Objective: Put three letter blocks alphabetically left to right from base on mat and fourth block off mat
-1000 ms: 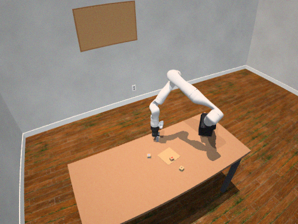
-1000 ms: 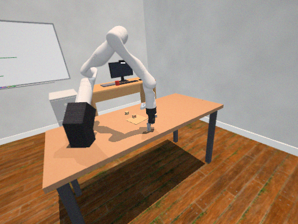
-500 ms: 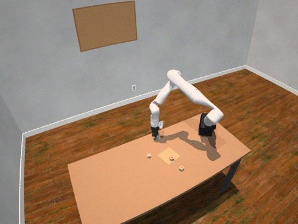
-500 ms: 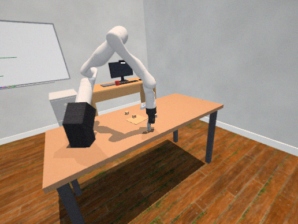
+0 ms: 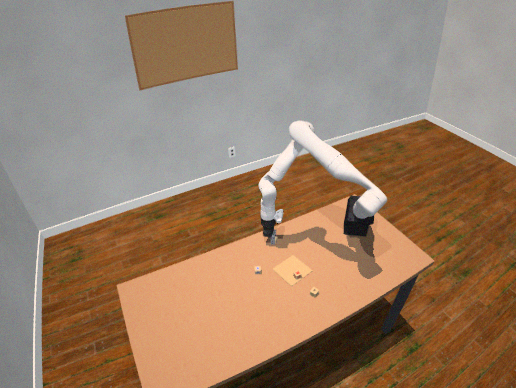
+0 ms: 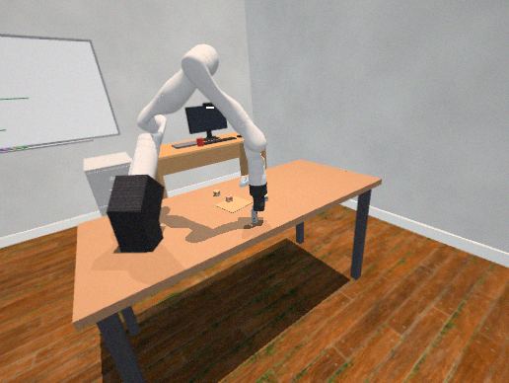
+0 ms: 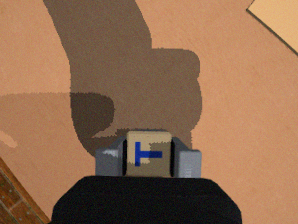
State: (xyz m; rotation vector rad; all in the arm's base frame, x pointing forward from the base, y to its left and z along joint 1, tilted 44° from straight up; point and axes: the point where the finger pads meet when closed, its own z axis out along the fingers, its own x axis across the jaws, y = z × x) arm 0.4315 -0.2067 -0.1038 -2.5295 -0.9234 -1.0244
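My gripper [image 5: 271, 240] [image 6: 254, 220] [image 7: 148, 150] points down near the table's long edge. Its fingers stand against both sides of a pale block with a blue T [image 7: 149, 137]; the T lies sideways in the wrist view. The tan mat [image 5: 284, 270] [image 6: 237, 206] [image 7: 280, 22] lies flat, off to one side of the gripper. A block with a red mark [image 5: 297, 274] [image 6: 229, 198] sits on the mat. A block with a bluish-purple mark [image 5: 258, 270] stands off the mat, as does a block with a dark mark [image 5: 314, 292] [image 6: 216, 192]. Their letters are too small to read.
The table's long edge is close to the gripper, with the wooden floor [image 7: 12, 200] beyond it. The robot's black base [image 5: 358, 220] [image 6: 135, 214] stands at one end of the table. The arm's shadow falls over the table around the gripper.
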